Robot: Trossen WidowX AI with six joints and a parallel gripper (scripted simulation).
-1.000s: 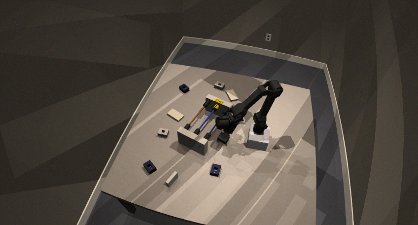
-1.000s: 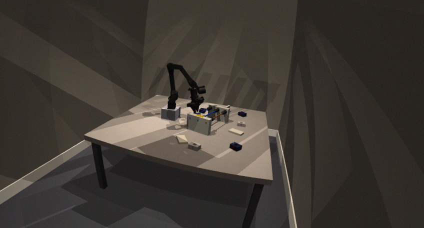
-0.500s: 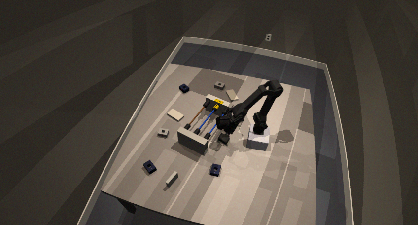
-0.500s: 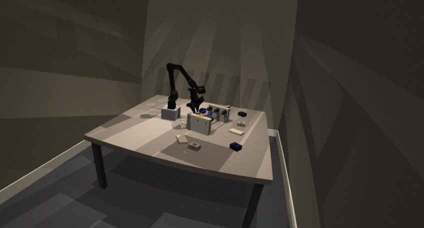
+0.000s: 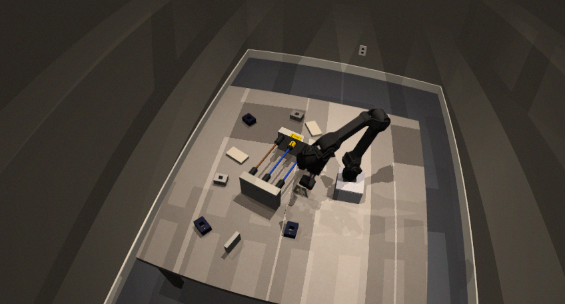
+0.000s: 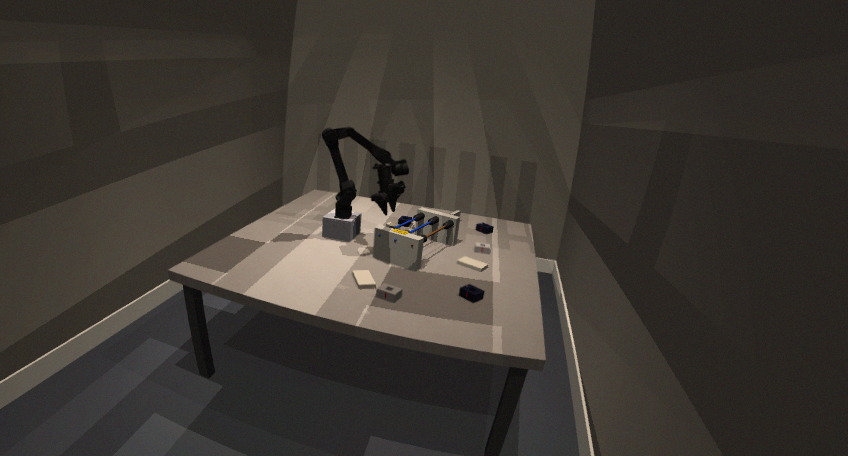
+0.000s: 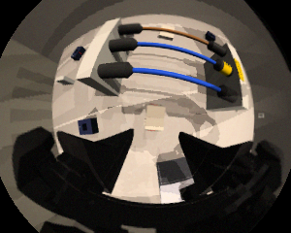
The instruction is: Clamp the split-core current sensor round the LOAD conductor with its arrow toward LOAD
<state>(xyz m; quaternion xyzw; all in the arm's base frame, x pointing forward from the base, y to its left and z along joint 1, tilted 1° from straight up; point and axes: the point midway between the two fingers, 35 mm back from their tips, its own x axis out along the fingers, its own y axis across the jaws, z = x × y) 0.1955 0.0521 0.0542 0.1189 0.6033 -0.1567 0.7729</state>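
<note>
The rig has two grey end blocks [image 5: 259,190] [image 5: 287,133] with three conductors between them: one brown [image 5: 265,156] [image 7: 172,27] and two blue. A small yellow marker band sits on the middle blue conductor [image 5: 279,161] [image 7: 175,47], close to the far block that carries the yellow LOAD marker [image 5: 296,136] [image 7: 242,73] [image 6: 399,231]. My gripper [image 5: 307,181] [image 6: 385,202] [image 7: 156,134] is open and empty. It hangs above the table on the near side of the outer blue conductor [image 5: 291,170] [image 7: 175,76], close to the sensor on the table.
The arm's grey pedestal [image 5: 348,188] [image 6: 340,225] stands right of the rig. Dark blue blocks [image 5: 290,229] [image 5: 202,225] [image 5: 248,119], small grey blocks [image 5: 220,178] [image 5: 296,115] [image 5: 232,241] and beige plates [image 5: 236,154] [image 5: 313,127] lie scattered around the rig.
</note>
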